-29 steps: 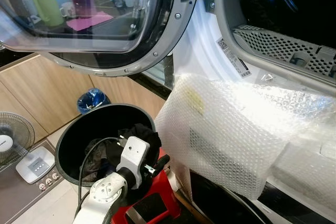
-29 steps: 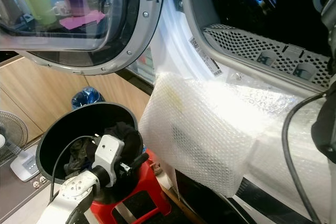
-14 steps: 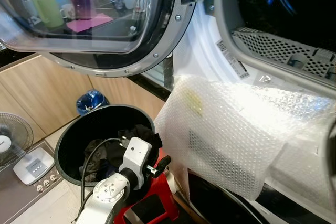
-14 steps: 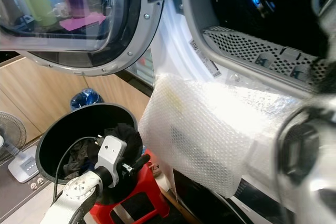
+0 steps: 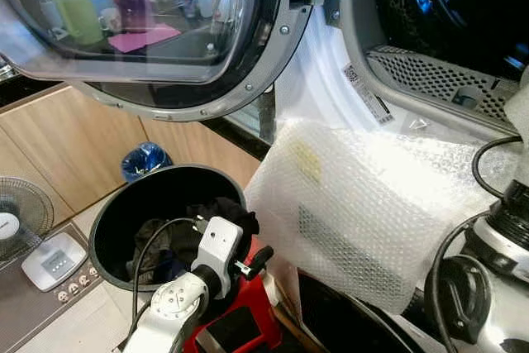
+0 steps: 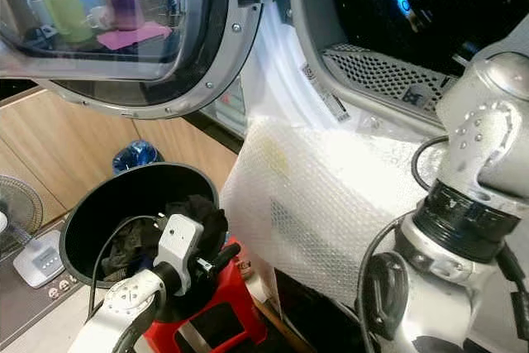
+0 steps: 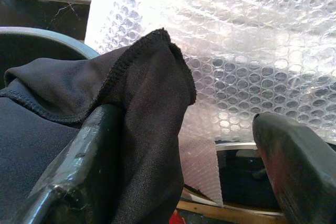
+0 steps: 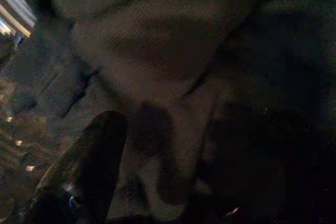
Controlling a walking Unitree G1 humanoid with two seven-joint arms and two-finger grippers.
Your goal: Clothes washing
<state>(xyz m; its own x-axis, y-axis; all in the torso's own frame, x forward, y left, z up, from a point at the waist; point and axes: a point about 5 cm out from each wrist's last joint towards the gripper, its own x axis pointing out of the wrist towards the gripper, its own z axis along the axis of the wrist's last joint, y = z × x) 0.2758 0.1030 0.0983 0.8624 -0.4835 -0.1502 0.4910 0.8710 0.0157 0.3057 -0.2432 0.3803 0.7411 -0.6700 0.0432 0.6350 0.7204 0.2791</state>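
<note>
A black round bin (image 5: 111, 221) holds dark clothes (image 5: 219, 212) and stands below the open washer drum (image 6: 397, 6). My left gripper (image 5: 250, 264) is at the bin's near rim, by the clothes. In the left wrist view its fingers (image 7: 79, 171) stand wide apart, and a black garment (image 7: 142, 103) is draped against one of them. My right arm (image 6: 471, 196) reaches up at the right, towards the drum. In the dark right wrist view, my right gripper (image 8: 152, 182) shows one finger (image 8: 89, 161) over dim folded fabric (image 8: 157, 51).
Bubble wrap (image 5: 364, 204) covers the washer's front below the drum. The open glass door (image 5: 149, 31) hangs over the bin. A red stool (image 5: 248, 320) stands under my left arm. A fan (image 5: 21, 221) with a white base (image 5: 54, 258) and a blue bag (image 5: 145, 159) are at the left.
My right arm has come into view at the right and now stands before the drum. The left arm and the bin have stayed almost as they were.
</note>
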